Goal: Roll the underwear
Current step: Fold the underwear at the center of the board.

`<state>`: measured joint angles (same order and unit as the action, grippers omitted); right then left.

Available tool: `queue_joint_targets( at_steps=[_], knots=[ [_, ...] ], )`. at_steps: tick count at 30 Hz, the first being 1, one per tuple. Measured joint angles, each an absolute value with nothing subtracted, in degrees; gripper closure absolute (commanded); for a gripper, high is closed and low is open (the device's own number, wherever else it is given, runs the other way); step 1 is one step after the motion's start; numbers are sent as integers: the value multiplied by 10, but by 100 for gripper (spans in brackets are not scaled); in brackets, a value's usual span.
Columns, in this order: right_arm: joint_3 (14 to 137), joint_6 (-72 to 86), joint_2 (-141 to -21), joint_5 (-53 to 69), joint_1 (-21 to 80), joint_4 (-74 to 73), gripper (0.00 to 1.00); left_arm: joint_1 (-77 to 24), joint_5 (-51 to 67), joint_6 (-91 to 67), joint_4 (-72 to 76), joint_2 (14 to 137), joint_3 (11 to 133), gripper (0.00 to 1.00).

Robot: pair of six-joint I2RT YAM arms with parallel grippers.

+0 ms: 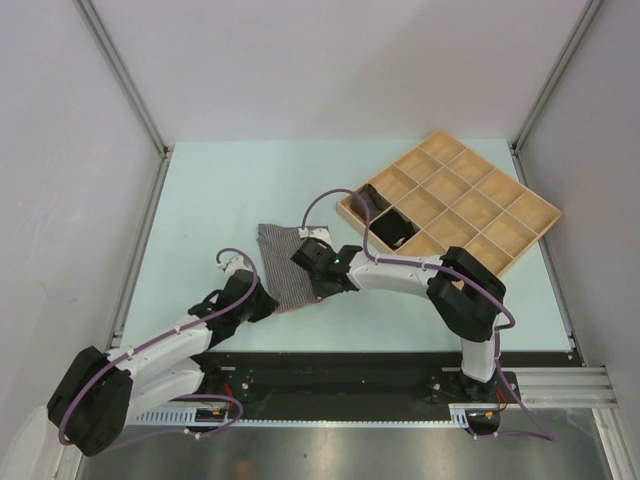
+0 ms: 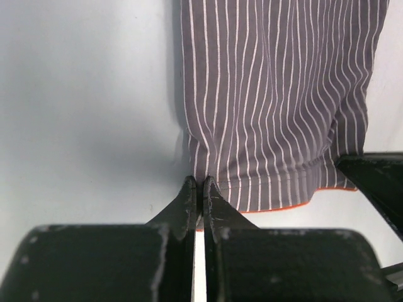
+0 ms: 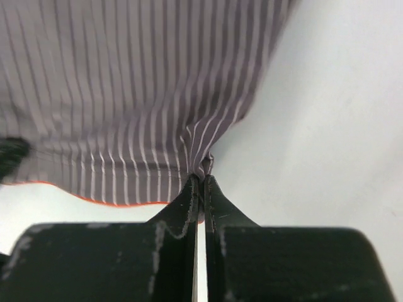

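Observation:
The grey underwear [image 1: 281,262], with thin white stripes and an orange edge, lies spread on the table between my arms. My left gripper [image 1: 262,300] is shut on its near left corner; in the left wrist view [image 2: 199,184] the jaws are closed on the hem of the cloth [image 2: 277,94]. My right gripper [image 1: 320,275] is shut on its near right corner, the cloth [image 3: 126,94] bunched at the closed tips [image 3: 201,178]. Two dark underwear [image 1: 373,198] [image 1: 393,231] sit in compartments of the wooden tray [image 1: 500,215]; which is black and which is brown I cannot tell.
The compartmented wooden tray stands at the back right, turned at an angle, close to my right arm's elbow [image 1: 465,290]. The pale table [image 1: 220,190] is bounded by metal frame rails at the left and right and by the walls behind.

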<state>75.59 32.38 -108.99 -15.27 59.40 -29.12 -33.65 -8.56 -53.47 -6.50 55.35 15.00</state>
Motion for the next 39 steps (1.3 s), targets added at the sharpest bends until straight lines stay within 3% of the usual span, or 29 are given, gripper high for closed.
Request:
queue_joint_targets(
  at_steps=[11,28,39],
  knots=[
    [689,345,-1058,-141,580,-262,100,-340,-88,-533,-70,544,149,100],
    [813,325,-1099,-154,620,-312,100,-340,-92,-514,-72,556,156,100],
    [810,336,-1109,-58,623,-216,100,-340,-91,-514,-69,557,156,100]
  ],
)
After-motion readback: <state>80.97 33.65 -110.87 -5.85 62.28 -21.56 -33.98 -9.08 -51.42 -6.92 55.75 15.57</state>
